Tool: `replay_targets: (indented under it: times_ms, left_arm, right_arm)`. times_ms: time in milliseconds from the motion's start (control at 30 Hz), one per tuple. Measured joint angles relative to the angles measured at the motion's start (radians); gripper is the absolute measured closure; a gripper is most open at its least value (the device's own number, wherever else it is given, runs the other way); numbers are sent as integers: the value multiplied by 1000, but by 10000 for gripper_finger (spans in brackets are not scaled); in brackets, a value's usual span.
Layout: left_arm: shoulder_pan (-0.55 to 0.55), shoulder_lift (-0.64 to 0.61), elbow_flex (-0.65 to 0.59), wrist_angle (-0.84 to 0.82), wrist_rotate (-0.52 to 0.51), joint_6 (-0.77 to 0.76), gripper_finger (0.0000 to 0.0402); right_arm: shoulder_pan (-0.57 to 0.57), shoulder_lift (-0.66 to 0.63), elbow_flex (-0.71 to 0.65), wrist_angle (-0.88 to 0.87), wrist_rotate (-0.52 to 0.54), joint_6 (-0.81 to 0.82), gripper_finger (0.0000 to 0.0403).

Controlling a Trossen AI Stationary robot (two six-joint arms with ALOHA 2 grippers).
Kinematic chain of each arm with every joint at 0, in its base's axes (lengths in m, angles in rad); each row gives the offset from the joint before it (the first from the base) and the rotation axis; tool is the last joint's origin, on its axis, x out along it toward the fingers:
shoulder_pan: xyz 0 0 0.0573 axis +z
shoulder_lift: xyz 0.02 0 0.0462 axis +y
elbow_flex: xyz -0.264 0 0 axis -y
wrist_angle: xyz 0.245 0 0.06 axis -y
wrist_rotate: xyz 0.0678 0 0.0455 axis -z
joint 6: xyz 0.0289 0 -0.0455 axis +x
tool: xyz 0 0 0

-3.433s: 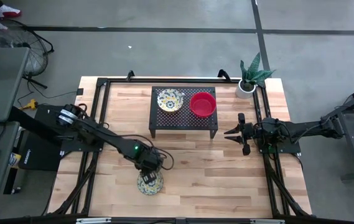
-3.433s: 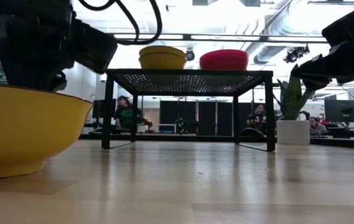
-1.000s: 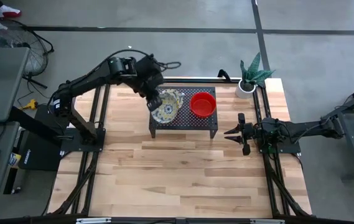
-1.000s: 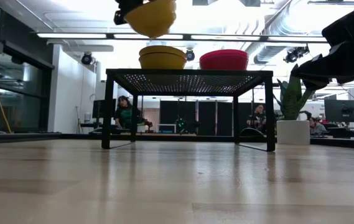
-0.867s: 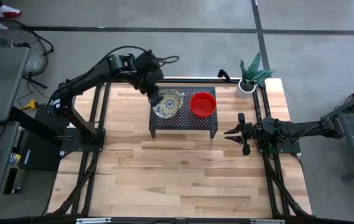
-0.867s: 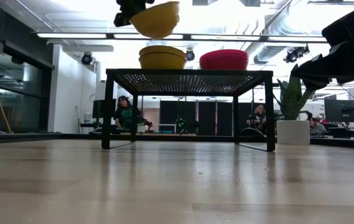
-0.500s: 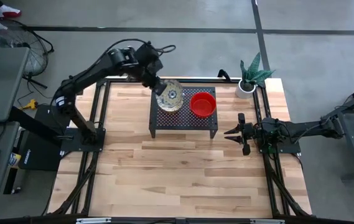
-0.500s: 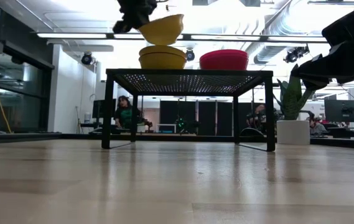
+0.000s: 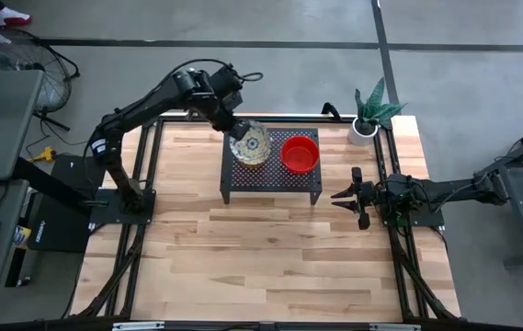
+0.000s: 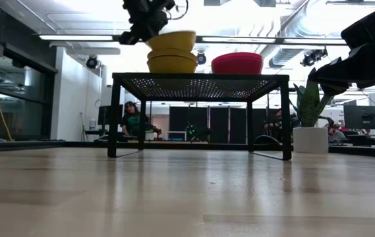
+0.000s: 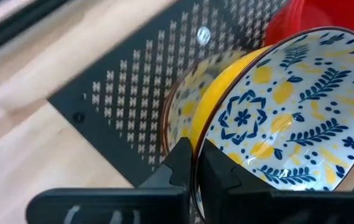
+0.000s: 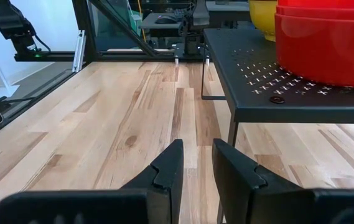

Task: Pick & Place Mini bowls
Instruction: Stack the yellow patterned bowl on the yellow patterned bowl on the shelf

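The left gripper (image 11: 195,163), pinched on a floral bowl's (image 11: 288,118) rim, holds it over another on the black rack (image 9: 270,179), while the right gripper (image 12: 196,163) hangs part-open, empty.

Bright, even light overhead, ceiling strip lights (image 10: 194,37) glaring hard in the low view, washing out the room's top. The table (image 9: 279,248) reads evenly lit, shadows soft. Left wrist view smears along the rack (image 11: 121,93); the near floral bowl (image 11: 288,112) stays crisp.
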State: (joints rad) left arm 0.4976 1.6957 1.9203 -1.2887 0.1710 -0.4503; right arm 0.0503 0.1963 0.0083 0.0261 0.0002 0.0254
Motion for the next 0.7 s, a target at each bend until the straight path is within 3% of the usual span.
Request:
replay_targets:
  times_ms: [433,700]
  left_arm:
    - [0,44,14,-41,10,8,398]
    - [-1,52,18,-46,30,10,374]
  right_arm:
    - [0,0,0,0,0,0,329]
    - [0,0,0,0,0,0,329]
